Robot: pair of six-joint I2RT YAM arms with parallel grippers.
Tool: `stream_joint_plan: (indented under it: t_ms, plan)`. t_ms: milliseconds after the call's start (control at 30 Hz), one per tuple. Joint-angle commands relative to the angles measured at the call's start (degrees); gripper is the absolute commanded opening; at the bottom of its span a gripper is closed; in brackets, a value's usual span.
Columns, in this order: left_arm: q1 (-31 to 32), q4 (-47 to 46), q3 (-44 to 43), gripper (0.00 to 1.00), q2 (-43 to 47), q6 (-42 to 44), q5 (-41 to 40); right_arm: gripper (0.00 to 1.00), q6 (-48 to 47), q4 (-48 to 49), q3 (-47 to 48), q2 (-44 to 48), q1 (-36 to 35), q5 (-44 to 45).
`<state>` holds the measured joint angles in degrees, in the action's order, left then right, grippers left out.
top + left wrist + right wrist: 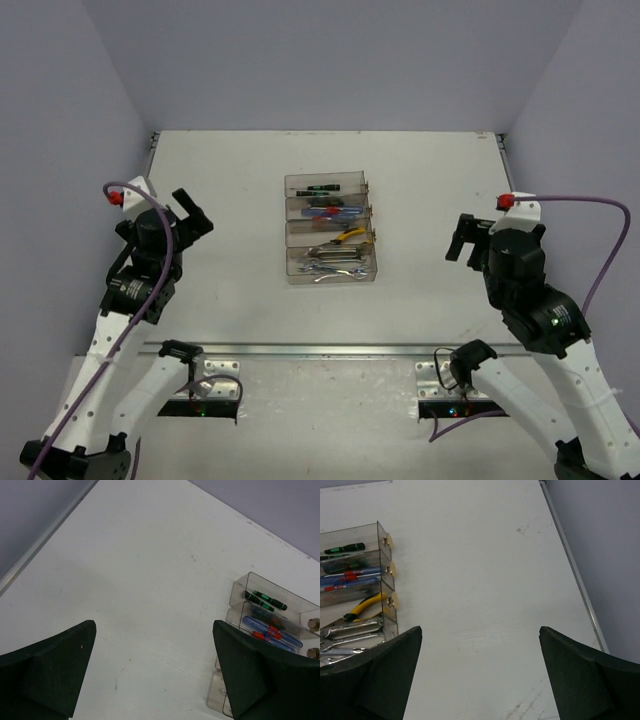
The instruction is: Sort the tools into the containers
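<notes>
Four clear trays (pixel 293 222) joined in a row stand at the table's middle. The far tray holds black screwdrivers with green marks (pixel 322 188). The one in front of it holds blue-and-red screwdrivers (pixel 328 210). The third holds yellow-handled pliers (pixel 349 236), and the near tray holds silver wrenches (pixel 335 265). My left gripper (pixel 192 212) is open and empty, well left of the trays. My right gripper (pixel 462 238) is open and empty, well right of them. The trays also show in the left wrist view (pixel 239 587) and in the right wrist view (pixel 381 535).
A raised metal rail (pixel 330 350) runs across the near side of the table. Purple-grey walls close in the table at the back and both sides. Purple cables (pixel 600 255) loop off each arm.
</notes>
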<state>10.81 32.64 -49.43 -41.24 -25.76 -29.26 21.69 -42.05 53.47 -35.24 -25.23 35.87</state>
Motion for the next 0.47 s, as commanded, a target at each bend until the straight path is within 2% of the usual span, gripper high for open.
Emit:
stream_joint_plan:
  t_ms: [0,433]
  plan:
    - [-0.2,-4.9,2.9,1.00,2.3,1.1,0.6,0.99,2.1,-1.2,-1.2,0.4,0.3,2.6]
    - [-0.2,-6.3,4.7,1.00,2.8,2.3,1.1,0.99,3.1,-0.6,-3.3,-0.3,0.2,3.0]
